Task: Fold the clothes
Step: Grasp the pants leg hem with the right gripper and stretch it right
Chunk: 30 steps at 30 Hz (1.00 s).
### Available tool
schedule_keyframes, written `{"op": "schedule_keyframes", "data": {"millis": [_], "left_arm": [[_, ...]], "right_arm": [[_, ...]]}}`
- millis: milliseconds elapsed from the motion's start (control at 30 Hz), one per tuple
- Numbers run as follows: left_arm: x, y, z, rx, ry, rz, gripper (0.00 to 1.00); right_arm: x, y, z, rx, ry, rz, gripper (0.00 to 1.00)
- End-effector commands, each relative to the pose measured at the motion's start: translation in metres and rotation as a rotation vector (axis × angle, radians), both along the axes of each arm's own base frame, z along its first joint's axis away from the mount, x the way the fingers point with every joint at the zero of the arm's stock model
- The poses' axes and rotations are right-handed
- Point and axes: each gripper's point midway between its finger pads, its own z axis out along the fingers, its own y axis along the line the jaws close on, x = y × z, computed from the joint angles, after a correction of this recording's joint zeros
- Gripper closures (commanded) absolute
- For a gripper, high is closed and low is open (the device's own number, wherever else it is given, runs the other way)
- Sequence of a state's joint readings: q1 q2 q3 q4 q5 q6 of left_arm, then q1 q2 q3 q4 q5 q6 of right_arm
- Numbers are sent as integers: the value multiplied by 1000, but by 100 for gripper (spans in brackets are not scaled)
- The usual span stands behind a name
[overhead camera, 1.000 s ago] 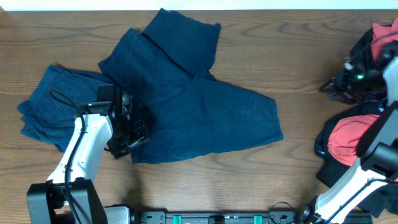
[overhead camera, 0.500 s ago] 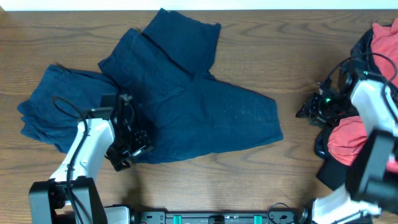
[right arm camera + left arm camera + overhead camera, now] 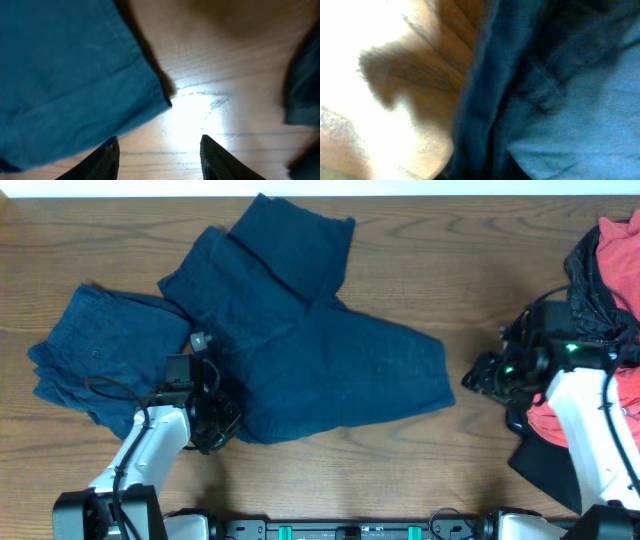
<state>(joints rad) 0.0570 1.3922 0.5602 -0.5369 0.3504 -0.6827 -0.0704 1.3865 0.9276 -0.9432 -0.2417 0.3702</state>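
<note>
The navy trousers lay spread mid-tabletop. The left hand sat at their 8 o'clock edge, its grip impossible to tell. The right hand, at their 3 o'clock, was spread and empty.

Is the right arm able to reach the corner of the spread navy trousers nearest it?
Probably yes: the open right claw hovers over bare table beside that corner of the navy trousers, nothing between.

Both arms bent, hands turned inward.
The left hand points right, its fingers hidden from view; the right hand points left, its two fingers spread apart.
</note>
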Motion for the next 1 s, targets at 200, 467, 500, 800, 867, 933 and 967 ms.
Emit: {"op": "schedule_keyframes", "data": {"millis": [200, 467, 500, 800, 867, 933, 967], "left_arm": [[-27, 0, -12, 7, 99, -16, 92], [-33, 0, -12, 7, 118, -42, 92], [-34, 0, -12, 6, 121, -45, 93], [-39, -1, -12, 5, 140, -60, 92], [-40, -1, -12, 4, 143, -63, 93], [-40, -5, -10, -19, 129, -95, 94], [-39, -9, -9, -38, 120, -108, 94]], "right_arm": [[-29, 49, -53, 116, 82, -121, 43], [-33, 53, -76, 80, 68, -221, 43], [-33, 52, -79, 79, 61, -236, 43], [-16, 30, -93, -7, -65, -343, 62], [-11, 30, -92, -8, -93, -338, 89], [-5, 31, -90, -4, -119, -314, 99], [-3, 33, -89, 3, -130, -298, 99]]}}
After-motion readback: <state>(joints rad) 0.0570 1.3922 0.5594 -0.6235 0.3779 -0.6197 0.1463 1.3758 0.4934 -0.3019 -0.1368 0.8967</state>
